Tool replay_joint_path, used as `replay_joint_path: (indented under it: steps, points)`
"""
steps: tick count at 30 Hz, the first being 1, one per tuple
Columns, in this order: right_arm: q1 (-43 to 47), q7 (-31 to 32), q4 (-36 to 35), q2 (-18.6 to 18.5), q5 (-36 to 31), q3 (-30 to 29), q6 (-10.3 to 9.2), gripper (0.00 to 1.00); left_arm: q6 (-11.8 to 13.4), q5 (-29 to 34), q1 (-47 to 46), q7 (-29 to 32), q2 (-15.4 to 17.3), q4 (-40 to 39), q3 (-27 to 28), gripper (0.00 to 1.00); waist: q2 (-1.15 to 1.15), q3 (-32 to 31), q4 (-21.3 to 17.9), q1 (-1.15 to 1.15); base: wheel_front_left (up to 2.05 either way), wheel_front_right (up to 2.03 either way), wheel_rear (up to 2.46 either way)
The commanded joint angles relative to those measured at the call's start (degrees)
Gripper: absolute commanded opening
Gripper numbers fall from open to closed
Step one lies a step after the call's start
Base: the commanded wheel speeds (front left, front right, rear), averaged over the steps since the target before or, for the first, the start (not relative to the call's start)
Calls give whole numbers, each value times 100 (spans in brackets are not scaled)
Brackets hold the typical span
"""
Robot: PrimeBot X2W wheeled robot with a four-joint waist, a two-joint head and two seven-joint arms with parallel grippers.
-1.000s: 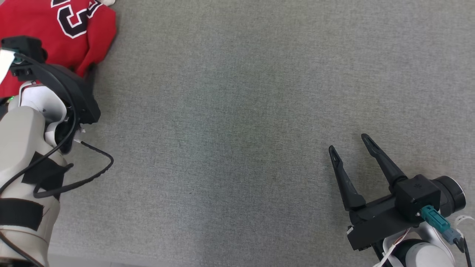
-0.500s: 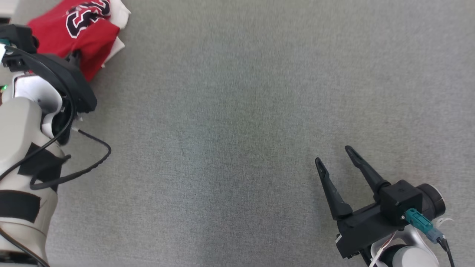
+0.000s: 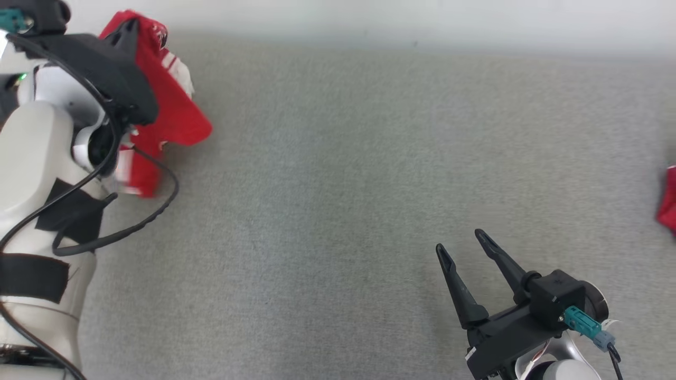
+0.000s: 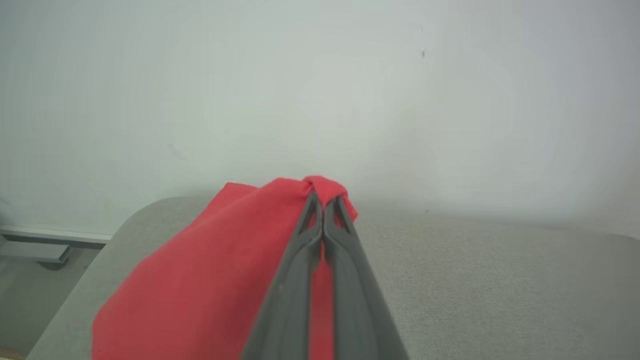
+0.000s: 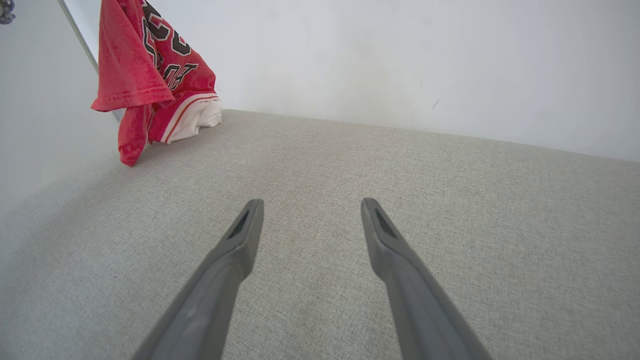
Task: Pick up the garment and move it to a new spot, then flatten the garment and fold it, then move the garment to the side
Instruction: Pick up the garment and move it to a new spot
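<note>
The garment (image 3: 177, 113) is a red jersey with black-and-white lettering and white trim. It hangs bunched from my left gripper (image 3: 132, 27) at the upper left of the head view. In the left wrist view the left gripper (image 4: 325, 202) is shut on a pinch of the red garment (image 4: 215, 265), whose cloth drapes down to the left. The right wrist view shows the garment (image 5: 150, 65) hanging at far left, its lower end reaching the grey surface. My right gripper (image 3: 458, 240) stands open and holds nothing at the lower right, its fingers (image 5: 240, 235) spread over bare grey cloth.
The work surface (image 3: 343, 169) is a wide grey fabric top. A white wall (image 3: 369, 18) runs along its far edge. Another piece of red cloth (image 3: 668, 206) shows at the right edge. The left arm's black cable (image 3: 153, 216) loops over the surface.
My left gripper has shut on the garment and raised it off the surface, so it now hangs bunched. The head camera has tilted up, bringing the wall into view. The right gripper stays open.
</note>
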Motion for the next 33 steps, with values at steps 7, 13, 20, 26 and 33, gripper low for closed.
replay_joint_path:
  steps: [7, 13, 20, 26, 33]
  points:
    - [-86, -344, 364, -10, 348, 49, -10, 100, -36, -71, -104, 182, -293, -726, -187, 0, 0, -591, -548, 1, 0, 0, 0]
    - [-145, -518, 584, -13, 506, 177, -10, 100, -51, -133, -181, 249, -544, -1254, -318, 0, 0, -728, -836, 1, 0, 0, 0]
    - [-248, -660, 770, -13, 619, 241, -10, 100, -60, -261, -223, 228, -786, -1861, -524, 0, 0, -786, -1223, 1, 0, 0, 0]
    - [-330, -755, 848, -12, 682, 298, -9, 100, -78, -277, -239, 257, -876, -2347, -869, 0, 0, -732, -1467, 1, 0, 0, 0]
    - [-418, -829, 921, -12, 719, 348, -9, 100, 14, -419, -159, 330, -904, -2568, -1111, 0, 0, -625, -1604, 1, 0, 0, 0]
